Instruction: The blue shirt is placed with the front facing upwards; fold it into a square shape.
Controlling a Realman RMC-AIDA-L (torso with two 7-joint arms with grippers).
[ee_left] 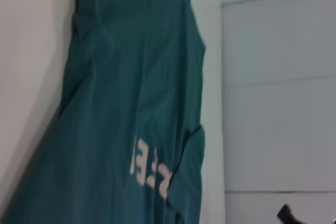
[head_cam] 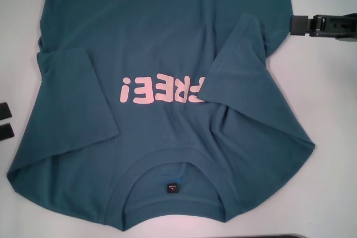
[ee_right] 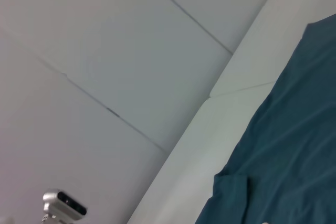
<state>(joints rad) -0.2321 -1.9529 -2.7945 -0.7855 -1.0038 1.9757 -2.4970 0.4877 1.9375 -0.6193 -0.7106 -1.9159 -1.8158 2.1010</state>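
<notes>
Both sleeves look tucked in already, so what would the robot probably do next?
Probably fold one long side inward: the large teal-blue cotton T-shirt lies flat, both sleeves folded in, its body wide. The right tool sits at its edge; the left tool is beside it.

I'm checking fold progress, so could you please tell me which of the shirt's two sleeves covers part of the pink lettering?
The right sleeve of the blue shirt: folded inward, it hides the start of the "FREE!" lettering. The left sleeve stops short of it.

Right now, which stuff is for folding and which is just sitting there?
For the job:
- blue shirt
- right gripper, beside the shirt's edge
- left gripper, at the table's left edge

Just there:
- white table
- small camera
</notes>
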